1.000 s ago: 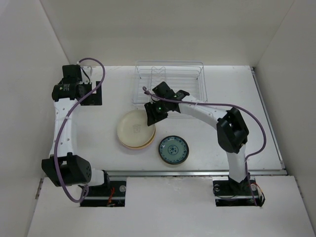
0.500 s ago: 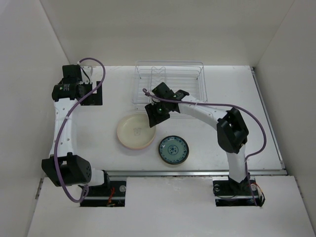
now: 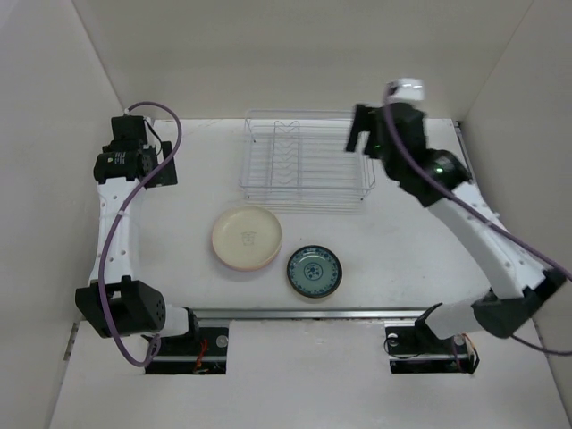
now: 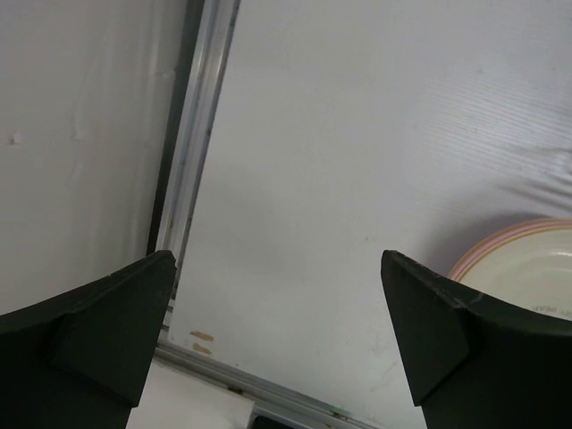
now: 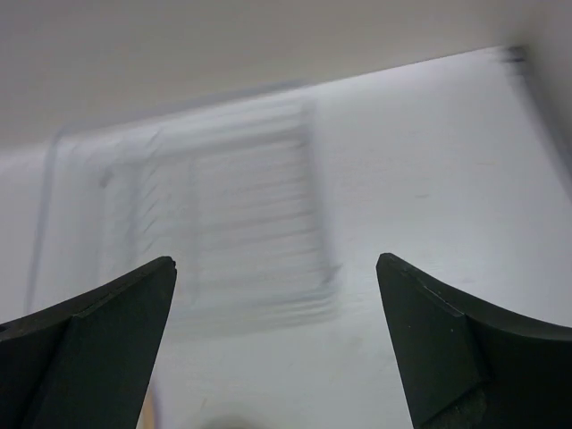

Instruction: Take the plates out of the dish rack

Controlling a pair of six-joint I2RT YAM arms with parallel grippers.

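Dish rack [image 3: 304, 163] stands at the rear of the surface [image 3: 393, 255], no plate visible in it. Nearer lie a cream-topped stack [image 3: 246, 238] and, beside it, a blue-green plate [image 3: 314, 271]. They look stiff, glazed, likely slippery and breakable, and best pinched at the rim. The left wrist view shows a pink rim [image 4: 500, 243] beneath, faint from above. Left end effector [image 4: 277, 331] and right end effector [image 5: 277, 344] gape empty.

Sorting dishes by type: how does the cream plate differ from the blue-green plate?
The cream plate is larger than the blue-green plate. The cream plate is nearly plain; the blue-green plate is patterned. The cream plate lies left of the blue-green plate, nearer the dish rack. Both are round and lie flat.
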